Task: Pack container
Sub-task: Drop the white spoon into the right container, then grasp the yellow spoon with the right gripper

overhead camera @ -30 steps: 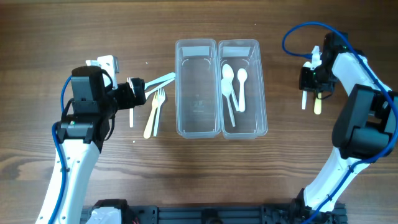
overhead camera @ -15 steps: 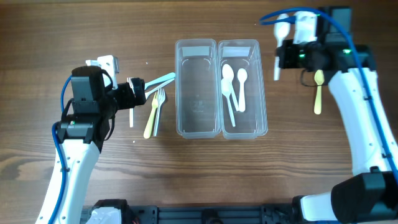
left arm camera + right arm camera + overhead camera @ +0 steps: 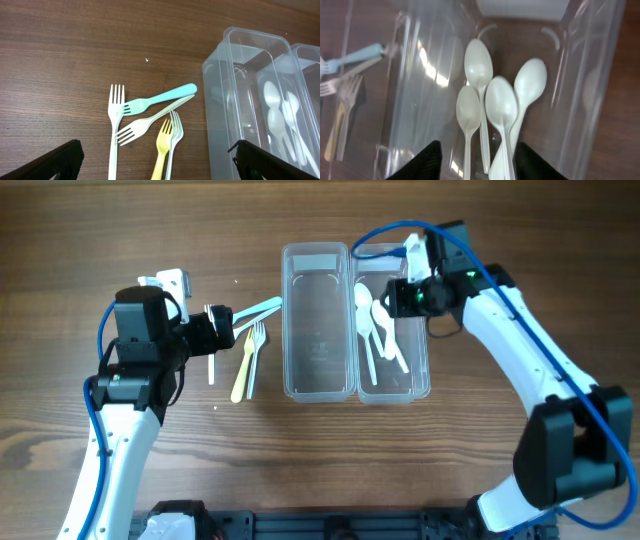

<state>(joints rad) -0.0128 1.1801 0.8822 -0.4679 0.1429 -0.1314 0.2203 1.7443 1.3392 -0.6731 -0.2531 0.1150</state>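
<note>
Two clear containers stand side by side. The left container (image 3: 316, 385) holds nothing. The right container (image 3: 419, 370) holds several white spoons (image 3: 380, 330), also seen in the right wrist view (image 3: 479, 65). My right gripper (image 3: 402, 298) hangs over the right container, open (image 3: 477, 165), with the spoons lying below and between its fingers. Several forks (image 3: 245, 350) lie on the table left of the containers: white (image 3: 115, 130), blue (image 3: 160, 100) and yellow (image 3: 161, 150). My left gripper (image 3: 222, 325) is open and empty high above them (image 3: 160, 170).
The wooden table (image 3: 460, 450) carries the containers at its middle. The right arm (image 3: 520, 340) stretches across the table's right side and covers what lies beneath it. The forks overlap each other in a loose pile.
My right arm swung from the table's right side to over the right container, carrying a white spoon. That spoon now lies among the others. The left arm has not moved.
</note>
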